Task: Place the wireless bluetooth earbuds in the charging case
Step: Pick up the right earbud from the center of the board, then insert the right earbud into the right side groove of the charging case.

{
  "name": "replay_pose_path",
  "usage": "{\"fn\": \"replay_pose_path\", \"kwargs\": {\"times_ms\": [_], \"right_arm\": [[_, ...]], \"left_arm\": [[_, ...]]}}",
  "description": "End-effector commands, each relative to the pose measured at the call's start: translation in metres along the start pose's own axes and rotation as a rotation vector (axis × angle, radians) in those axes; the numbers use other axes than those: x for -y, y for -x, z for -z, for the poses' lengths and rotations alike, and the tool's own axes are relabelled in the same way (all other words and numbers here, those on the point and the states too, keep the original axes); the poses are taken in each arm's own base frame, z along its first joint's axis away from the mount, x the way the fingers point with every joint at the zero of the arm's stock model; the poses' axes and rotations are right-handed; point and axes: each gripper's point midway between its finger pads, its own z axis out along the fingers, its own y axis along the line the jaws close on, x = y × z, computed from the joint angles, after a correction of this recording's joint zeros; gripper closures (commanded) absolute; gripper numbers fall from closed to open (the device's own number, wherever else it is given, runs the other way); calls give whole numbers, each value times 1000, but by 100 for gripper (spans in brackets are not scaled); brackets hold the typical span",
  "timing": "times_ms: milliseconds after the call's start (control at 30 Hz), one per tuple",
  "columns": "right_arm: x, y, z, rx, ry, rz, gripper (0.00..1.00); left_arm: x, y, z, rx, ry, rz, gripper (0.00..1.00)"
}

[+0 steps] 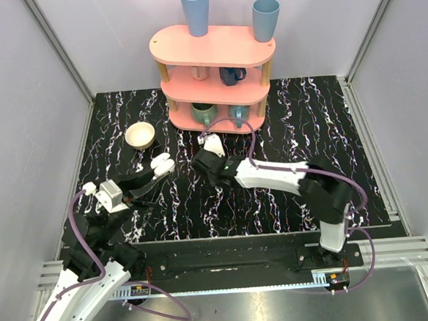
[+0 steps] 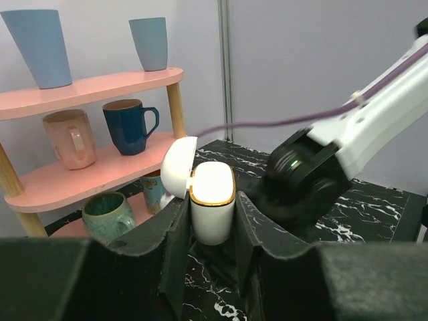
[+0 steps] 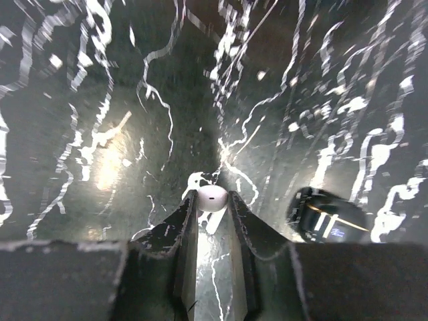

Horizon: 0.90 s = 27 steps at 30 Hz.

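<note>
The left arm (image 1: 76, 284) rises from the near left corner and reaches toward the far right. Its left tool (image 2: 212, 224) is held high over the table (image 1: 321, 116). The fingers (image 2: 175, 231) are clamped on the two sides of the charging case (image 2: 212, 200), which stands upright between them. The case's lid (image 2: 179, 167) is swung open to its left, and the open top shows a thin gold rim. In the top view the case sits left of centre, nearer than the cream bowl (image 1: 140, 135) and a little to its right.

The right arm (image 1: 274, 175) stretches from its base at the near right across to the middle of the table, with its wrist bent downward. The right tool (image 3: 212, 202) points at the marbled surface and is closed on a white earbud (image 3: 212, 197), which is pinched between the fingertips. The pictures do not show whether the earbud touches the table.

The right tool is near the case, to its right, and the two are apart. In the right wrist view a dark rounded object (image 3: 328, 215) lies on the table just right of the tool; what it is cannot be made out.

The pink shelf (image 1: 213, 47) with mugs and blue cups stands at the far side.
</note>
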Motion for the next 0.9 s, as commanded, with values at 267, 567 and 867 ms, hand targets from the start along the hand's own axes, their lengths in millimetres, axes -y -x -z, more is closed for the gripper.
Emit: {"fn": "replay_pose_path", "kwargs": {"times_ms": [267,567,867], "right_arm": [[42,153,188,685,51,-126,79],[48,193,306,968,287,-181,80],[25,200,351,1114,423,-67,80]], "left_arm": [[-4,19,-15,16,23,76,100],[2,12,-32,-39,-23,159,100],[1,8,-43,-65,-22,189,100]]}}
